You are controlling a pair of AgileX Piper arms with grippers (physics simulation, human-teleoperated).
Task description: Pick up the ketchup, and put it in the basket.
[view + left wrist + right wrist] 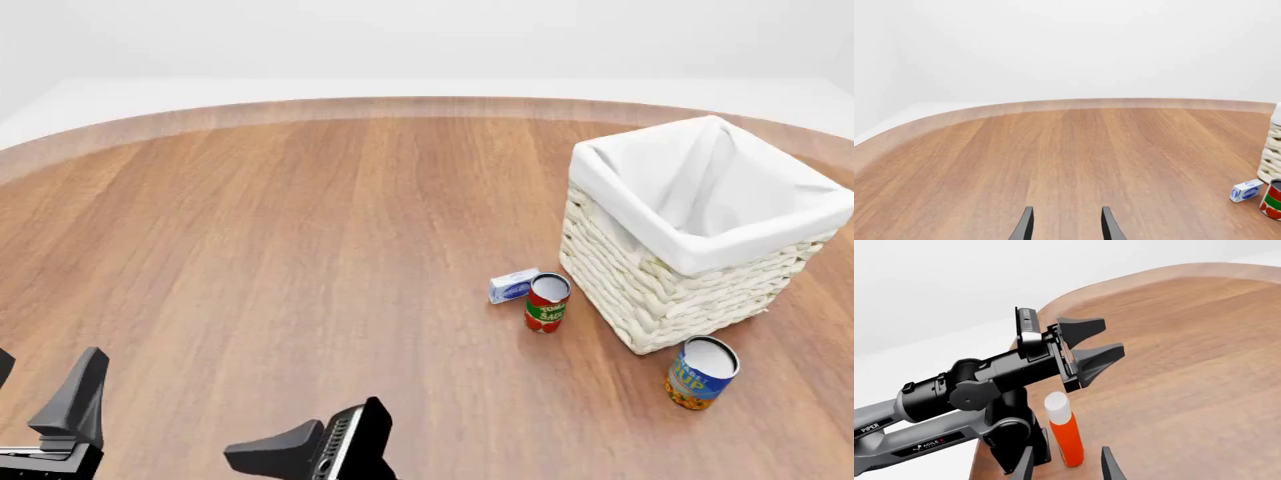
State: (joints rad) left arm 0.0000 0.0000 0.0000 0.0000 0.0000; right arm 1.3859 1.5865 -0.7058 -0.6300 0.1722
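Worktop: a round wooden worktop of reddish-brown planks with a paler rim, white surround behind it.
Ketchup: the orange-red squeeze bottle of ketchup with a white cap shows only in the right wrist view. It stands upright on the worktop near its edge, just beside the black base of the left arm. It lies just ahead of the right tool's fingertips and is not between them. Its label is not readable from here.
Basket: the large square cream-white woven wicker basket with a white cloth liner sits on the right half of the worktop in the front view, turned corner-on. Only its liner shows inside. A sliver of its weave shows at the edge of the left wrist view.
Other items: a small red-and-green can stands upright just beside the basket's near-left wall, with a small white-and-blue box lying touching or almost touching it on its left. A blue-and-yellow can stands near the basket's front corner, tilted toward the camera.
Left tool: the left tool is released, its two dark fingers parted over bare wood, grasping nothing. In the front view it sits low at the bottom edge.
Right tool: the right tool is released too, fingers spread, nothing between them. It is at the bottom edge of the front view, just left of centre.
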